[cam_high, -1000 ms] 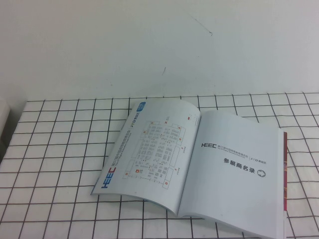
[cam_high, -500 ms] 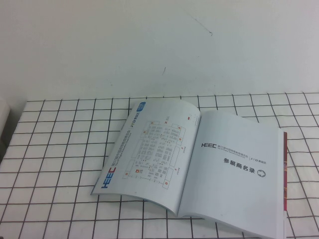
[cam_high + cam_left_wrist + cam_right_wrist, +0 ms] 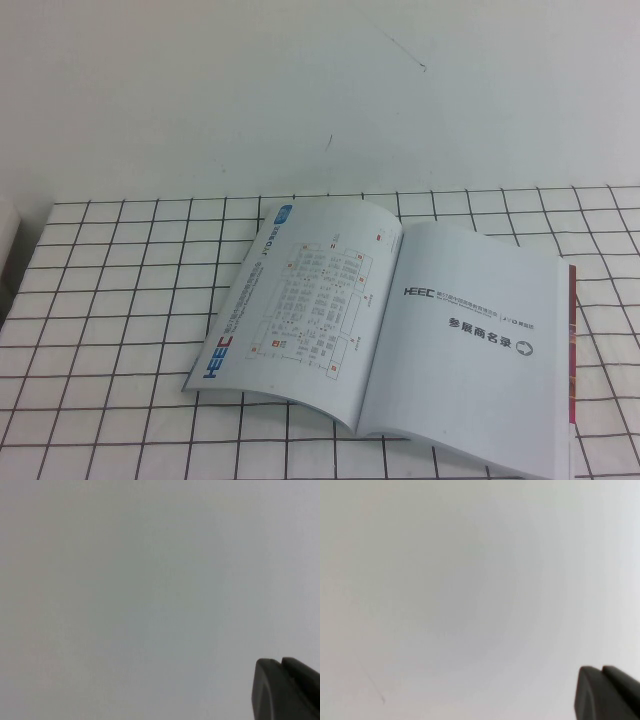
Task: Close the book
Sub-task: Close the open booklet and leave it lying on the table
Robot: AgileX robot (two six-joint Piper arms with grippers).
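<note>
Open white paperback book (image 3: 400, 320) lies face-up on the white table w/ black grid lines (image 3: 110, 300), right of centre, its near-right corner running out of the high view; spine gutter runs roughly far-to-near, leaning a bit toward robot's left at the near end; left leaf, a floor-plan page w/ blue logo (image 3: 300, 300), is bowed and looks thin, while the right side, a title page (image 3: 480, 330), sits on what looks the thicker block, w/ a red cover strip (image 3: 572, 300) showing at its outer edge. Neither arm shows in the high view; left gripper (image 3: 287, 690) and right gripper (image 3: 607, 692) each appear only as a dark corner piece in own wrist view, against plain white wall (image 3: 300, 90), so both seem held up off the table; open or clamped: can't tell. Judgement: closing not begun; the thin left leaf's free edge faces robot's left, so the left arm is prob. nearer, swinging it over the gutter toward the right.
</note>
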